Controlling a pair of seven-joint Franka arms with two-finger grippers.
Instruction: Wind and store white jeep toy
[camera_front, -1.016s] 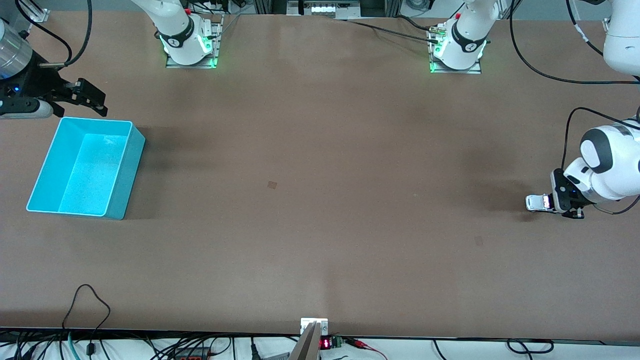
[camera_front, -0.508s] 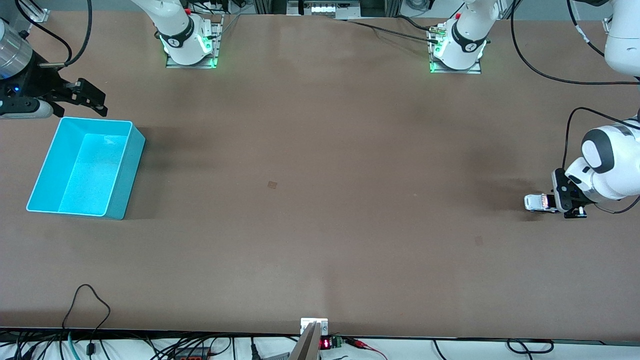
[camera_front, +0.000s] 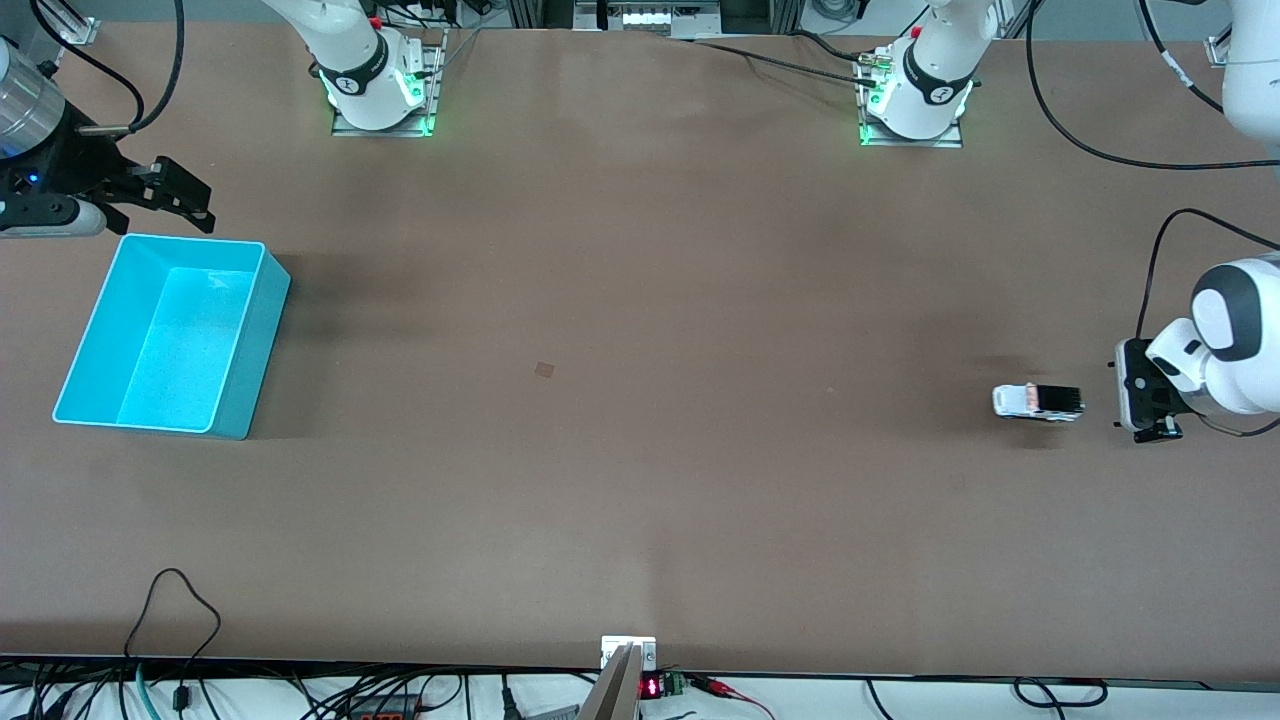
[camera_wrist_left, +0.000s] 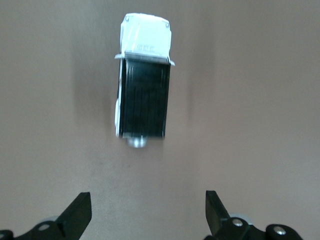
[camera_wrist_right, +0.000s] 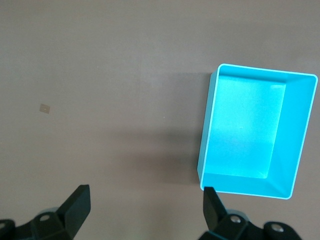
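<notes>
Toward the left arm's end of the table, at about three o'clock in the front view, the small white plastic jeep toy with its black roof (camera_front: 1038, 402) sits free on the brown tabletop (camera_front: 640, 400). The left gripper (camera_front: 1140, 400) is just beside it, a clear gap between them, so nothing is pinched. In the left wrist view the jeep toy (camera_wrist_left: 144, 102) lies straight ahead of the spread fingertips (camera_wrist_left: 79, 212), its long axis running away from the gripper, black rear end nearest and white bonnet pointing off toward the middle of the table. That axis also points roughly toward the nine o'clock end, where the open turquoise plastic rectangular bin (camera_front: 170, 335) stands well apart.

The left arm is far the nearer one and holds its wrist low, jaws apart and higher than the toy. I judge the toy wound and let go; whether it rolls cannot be told.

The right gripper (camera_front: 185, 200) waits at about ten o'clock, well above the bin and off to one side, its black fingers (camera_wrist_right: 75, 205) spread and holding nothing; its wrist view shows the bin (camera_wrist_right: 257, 130) empty. Storing the toy is not yet done.
</notes>
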